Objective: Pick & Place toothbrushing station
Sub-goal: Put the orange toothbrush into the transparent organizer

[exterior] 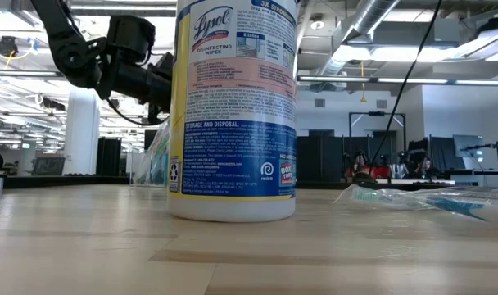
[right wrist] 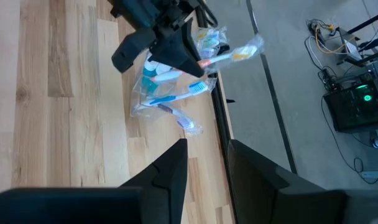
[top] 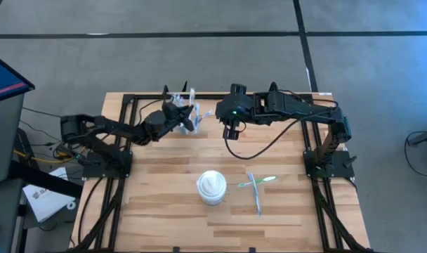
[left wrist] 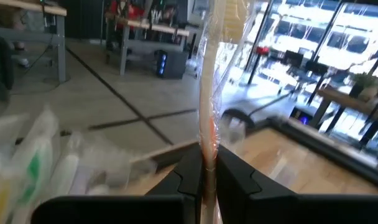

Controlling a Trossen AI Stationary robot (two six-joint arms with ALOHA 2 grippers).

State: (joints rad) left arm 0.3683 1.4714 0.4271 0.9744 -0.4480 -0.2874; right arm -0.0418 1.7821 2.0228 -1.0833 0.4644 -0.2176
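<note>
Left wrist view: the left gripper [left wrist: 207, 177] is clamped on a wrapped toothbrush [left wrist: 209, 93], pinkish by the look of it. The brush sits between its fingers. The right gripper [right wrist: 204, 165], jaws parted and empty, hangs near.

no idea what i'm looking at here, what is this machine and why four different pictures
It is a robot with two dark arms at a wooden table, each ending in a two-finger pincer. One camera looks straight down, one sits at table height, and one rides on each wrist. The left pincer is shut on a wrapped pink toothbrush, near a cluster of wrapped toothbrushes in clear plastic at the far edge. The right pincer hovers nearby, open and empty. A tub of Lysol wipes stands mid-table, with two more wrapped toothbrushes lying beside it.
</note>
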